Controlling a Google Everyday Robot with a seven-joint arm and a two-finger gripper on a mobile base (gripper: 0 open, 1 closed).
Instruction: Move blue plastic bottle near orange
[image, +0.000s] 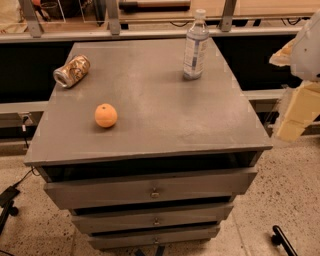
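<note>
The blue plastic bottle (195, 46) stands upright at the far right of the grey cabinet top (165, 115). It is clear, with a white cap and a pale label. The orange (106, 115) sits on the left front part of the top, well apart from the bottle. My gripper (295, 112) is at the right edge of the view, off the cabinet's right side and higher than its top. It is pale cream and white, holds nothing, and is well to the right of the bottle.
A crushed gold-brown can (72, 71) lies on its side at the far left of the top. The cabinet has several drawers (150, 190) in front. A metal rail (150, 34) runs behind it. Cables and a wheeled base foot (280, 239) lie on the speckled floor.
</note>
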